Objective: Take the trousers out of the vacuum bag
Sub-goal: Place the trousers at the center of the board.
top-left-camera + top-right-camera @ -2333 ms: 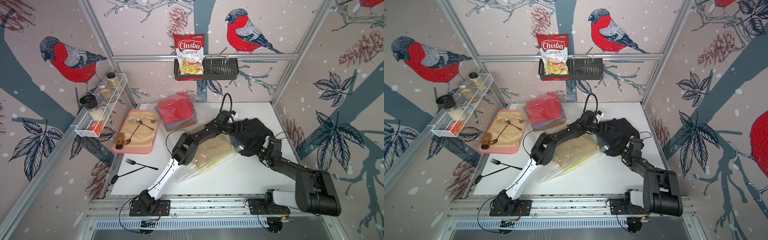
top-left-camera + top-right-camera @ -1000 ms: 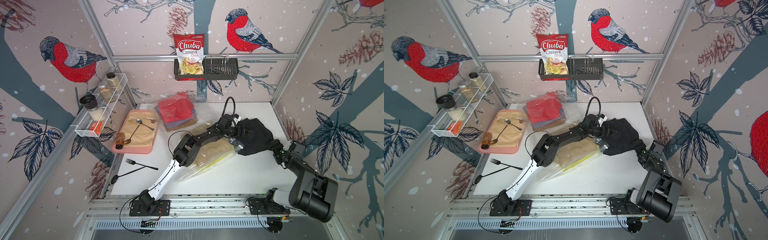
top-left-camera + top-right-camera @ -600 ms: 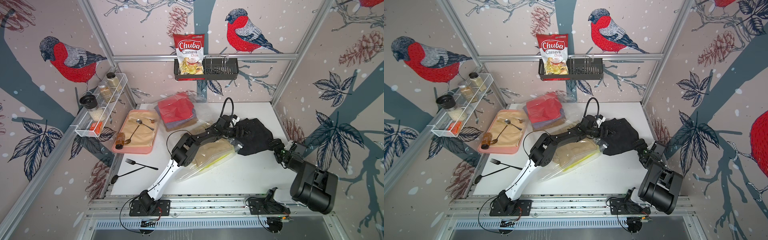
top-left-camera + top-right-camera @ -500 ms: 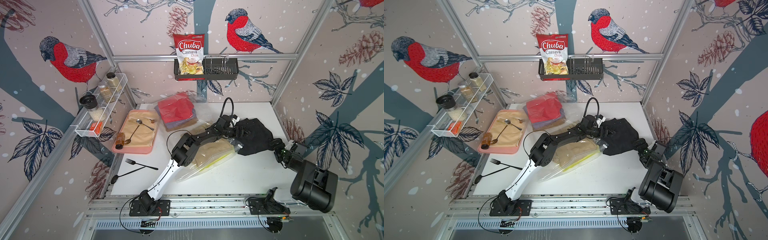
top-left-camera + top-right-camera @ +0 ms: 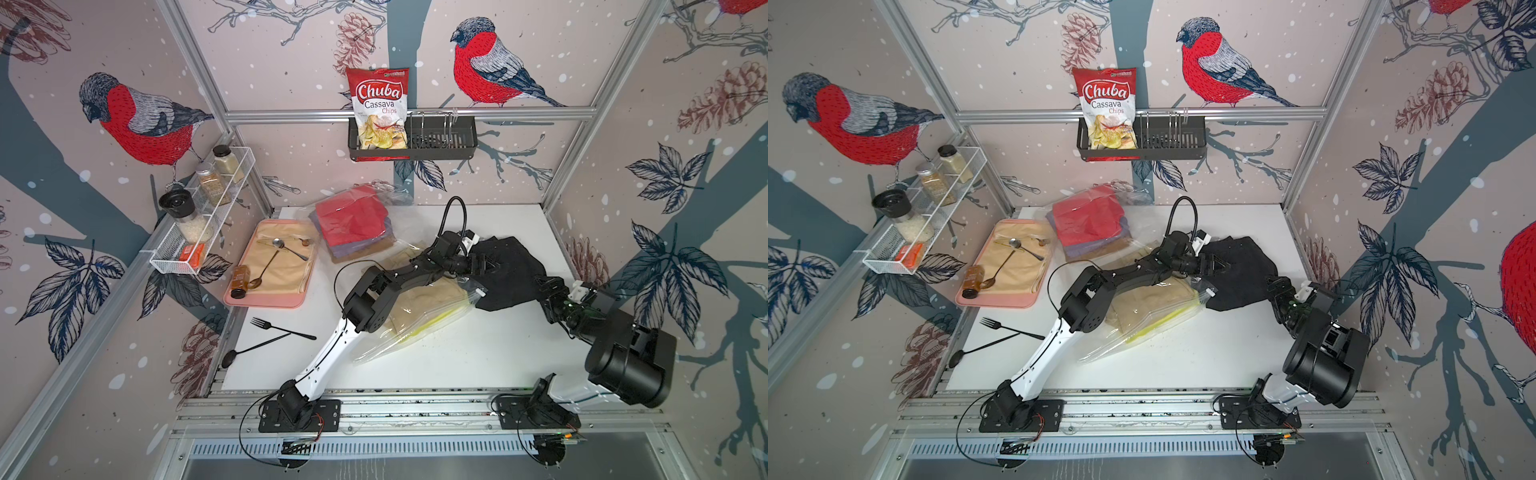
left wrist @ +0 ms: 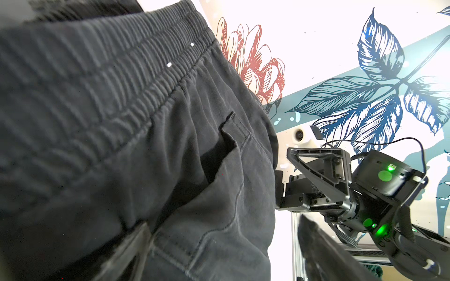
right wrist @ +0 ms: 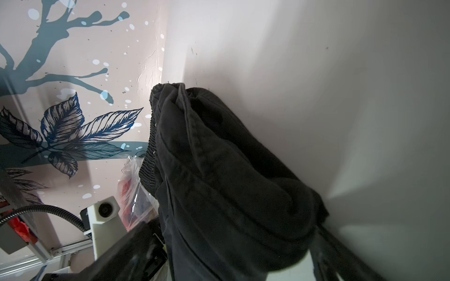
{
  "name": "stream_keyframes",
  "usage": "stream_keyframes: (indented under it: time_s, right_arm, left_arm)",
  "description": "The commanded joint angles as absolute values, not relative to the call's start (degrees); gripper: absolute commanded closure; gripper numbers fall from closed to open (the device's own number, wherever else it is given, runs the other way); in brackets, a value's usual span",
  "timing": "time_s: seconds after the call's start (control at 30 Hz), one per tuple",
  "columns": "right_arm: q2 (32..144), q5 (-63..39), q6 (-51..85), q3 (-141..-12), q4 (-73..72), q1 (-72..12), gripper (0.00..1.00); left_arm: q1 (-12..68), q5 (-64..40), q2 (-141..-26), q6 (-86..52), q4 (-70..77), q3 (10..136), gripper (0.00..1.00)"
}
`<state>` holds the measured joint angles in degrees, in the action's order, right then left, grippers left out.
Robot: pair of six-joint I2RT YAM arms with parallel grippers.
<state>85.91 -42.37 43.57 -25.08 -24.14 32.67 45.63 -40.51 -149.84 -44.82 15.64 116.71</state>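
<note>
vacuum bag (image 5: 399,345) mid-worktop (image 5: 478,365), tan trousers (image 5: 419,299) and yellow trousers (image 5: 438,322) inside – left arm lies across it, probably pinning it. Left gripper (image 5: 480,264) jaws wide at the black trousers (image 5: 511,270), clear of the bag mouth – right gripper (image 5: 545,284) jaws wide, gripping nothing

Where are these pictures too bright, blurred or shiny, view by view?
Left wrist view: the wall behind the black trousers is washed out to white, and the cloth nearest the lens is soft. Right wrist view: the fingers at the frame edge are out of focus. Both top views: sharp and evenly lit, with glare patches on the vacuum bag.
</note>
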Motion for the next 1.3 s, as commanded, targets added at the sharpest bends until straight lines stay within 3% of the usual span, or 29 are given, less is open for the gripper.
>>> stream_keyframes:
  time_s: [0.0, 0.33, 0.53, 0.63, 0.73, 0.9, 1.07, 1.27]
  right_arm:
    - [85.18, -41.43, 43.25, -25.03, -21.97, 33.11, 0.00]
    - [90.92, -45.52, 51.73, -25.59, -32.31, 33.07, 0.05]
    - [93.10, -44.32, 51.77, -27.97, -31.49, 31.52, 0.15]
    - [94.01, -41.78, 51.57, -28.94, -31.13, 30.34, 0.29]
    - [93.00, -35.95, 48.30, -31.09, -26.82, 28.48, 0.49]
    - [85.84, -18.44, 38.96, -35.12, -16.33, 20.83, 0.80]
    - [77.17, -8.12, 35.37, -33.58, -14.88, 15.80, 0.88]
    - [72.03, -0.93, 30.71, -32.08, -9.58, 12.49, 0.81]
  left_arm:
    - [45.35, -41.57, -150.12, -45.04, 13.05, 116.54, 0.03]
    - [45.35, -41.06, -150.10, -45.18, 13.18, 115.93, 0.03]
    - [45.29, -40.96, -150.12, -45.27, 13.45, 115.50, 0.03]
    - [45.26, -41.22, -150.12, -45.20, 13.48, 115.25, 0.03]
    - [45.25, -41.39, -150.03, -45.10, 13.31, 115.22, 0.03]
    - [45.08, -41.35, -149.85, -44.91, 13.18, 114.88, 0.03]
    - [44.93, -41.17, -149.52, -44.91, 13.10, 114.01, 0.03]
    - [44.52, -40.79, -148.50, -44.70, 12.86, 112.59, 0.03]
